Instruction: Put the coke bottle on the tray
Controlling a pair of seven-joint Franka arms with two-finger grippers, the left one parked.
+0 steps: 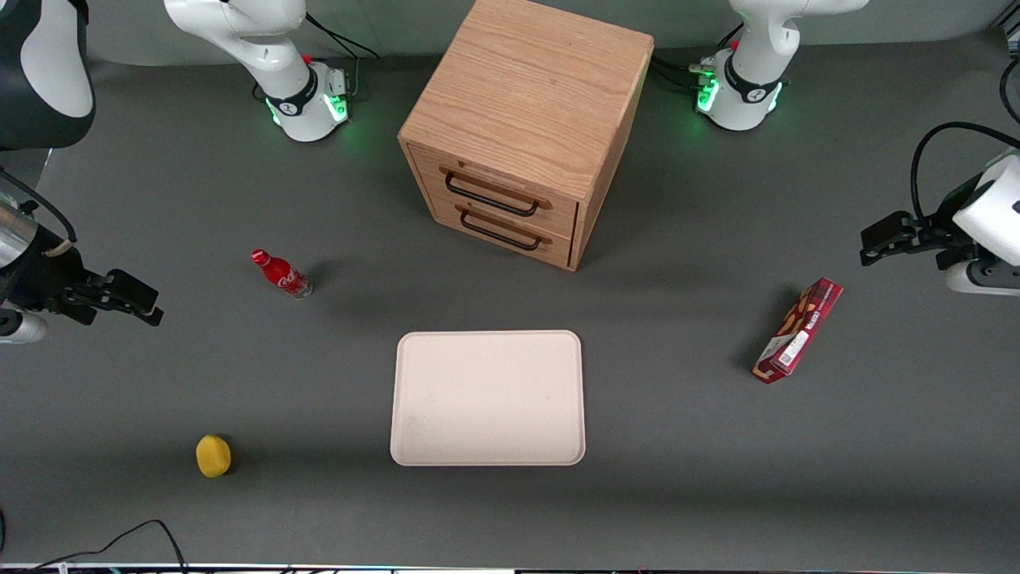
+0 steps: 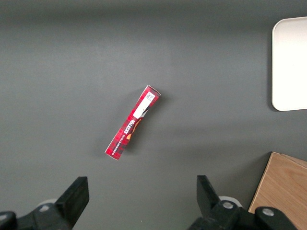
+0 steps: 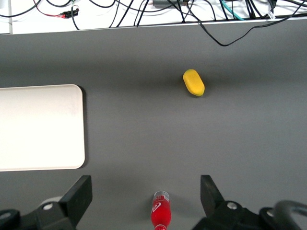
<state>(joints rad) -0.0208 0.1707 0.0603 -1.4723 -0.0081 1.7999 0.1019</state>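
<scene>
coke bottle (image 1: 280, 273): small slim red plastic bottle, red cap, white script logo, clear base. Stands on the table toward the working arm's end, farther from the front cam than the tray and well apart from it. Seen again in the right wrist view (image 3: 161, 213), between the two fingers but lower than them – not touched.
tray (image 1: 488, 398): big flat cream-beige rectangle, rounded corners, low rim, matte. Nothing in it. Sits mid-table in front of the drawer unit.
gripper (image 1: 127, 299): black two-finger tool, hangs above the table at the working arm's end, near the bottle but apart from it. Fingers (image 3: 79, 195) spread wide, nothing held.
drawer unit (image 1: 522, 127): light oak-grain wood box w/ two drawers, both closed as far as visible, thin black wire handles. Farther from the front cam than the tray.
lemon (image 1: 213, 456): yellow, oval, dull skin. Working arm's end, nearer the front cam than the bottle, beside the tray but well apart.
snack box (image 1: 798, 330): long red cardboard carton, printed sides, white label, lying flat – toward the parked arm's end.
table (image 1: 717, 446): dark grey matte surface; loose black cables along the edge nearest the front cam.
</scene>
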